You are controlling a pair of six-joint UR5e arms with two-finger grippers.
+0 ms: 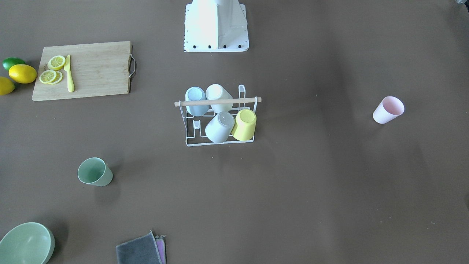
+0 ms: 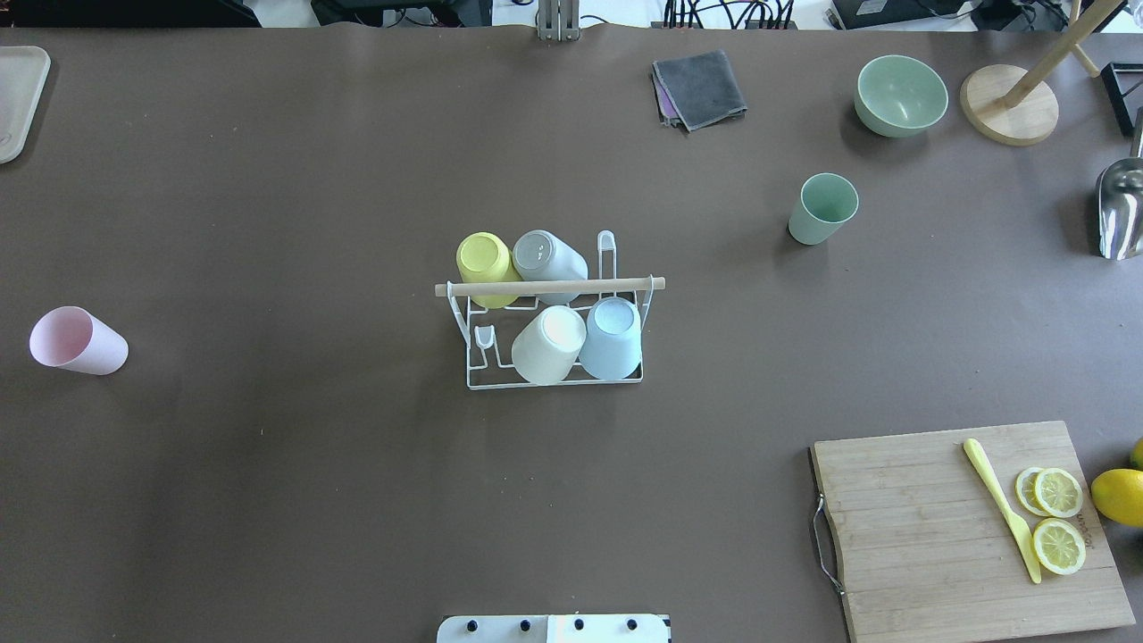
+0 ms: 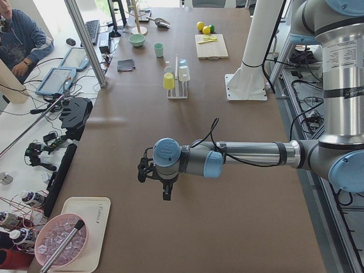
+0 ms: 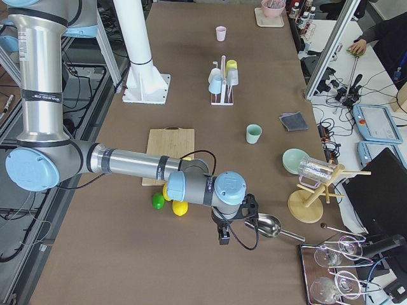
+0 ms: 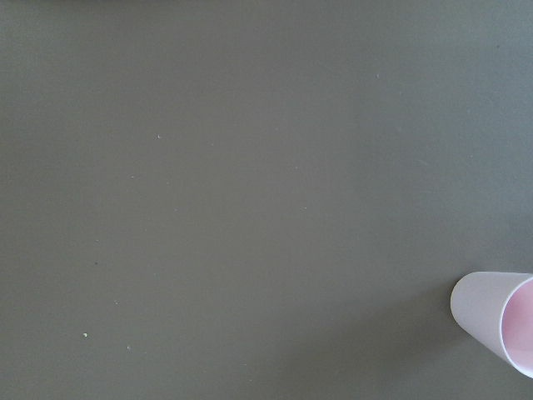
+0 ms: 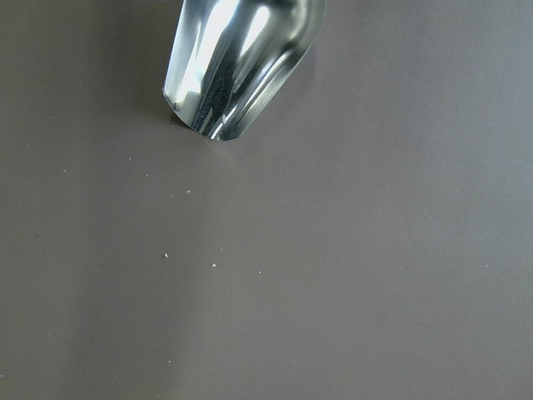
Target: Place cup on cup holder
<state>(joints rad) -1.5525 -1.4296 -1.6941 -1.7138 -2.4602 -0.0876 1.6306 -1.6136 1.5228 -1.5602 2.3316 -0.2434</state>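
The cup holder (image 2: 625,284) is a white wire rack with a wooden dowel, standing mid-table, and it also shows in the front view (image 1: 253,99). Several cups hang on it upside down: yellow, grey, cream and light blue. A pink cup (image 2: 79,341) stands far to its left and shows at the left wrist view's lower right edge (image 5: 500,321). A green cup (image 2: 822,208) stands at the far right. My left gripper (image 3: 162,185) hovers near the pink cup's end of the table. My right gripper (image 4: 224,236) hovers by a metal scoop. I cannot tell whether either is open or shut.
A cutting board (image 2: 929,536) with lemon slices and a yellow knife lies near right, with lemons (image 2: 1118,496) beside it. A green bowl (image 2: 900,94), a grey cloth (image 2: 701,87), a wooden stand (image 2: 1009,103) and the metal scoop (image 2: 1121,210) sit at the far right. A tray (image 2: 18,98) is at the far left.
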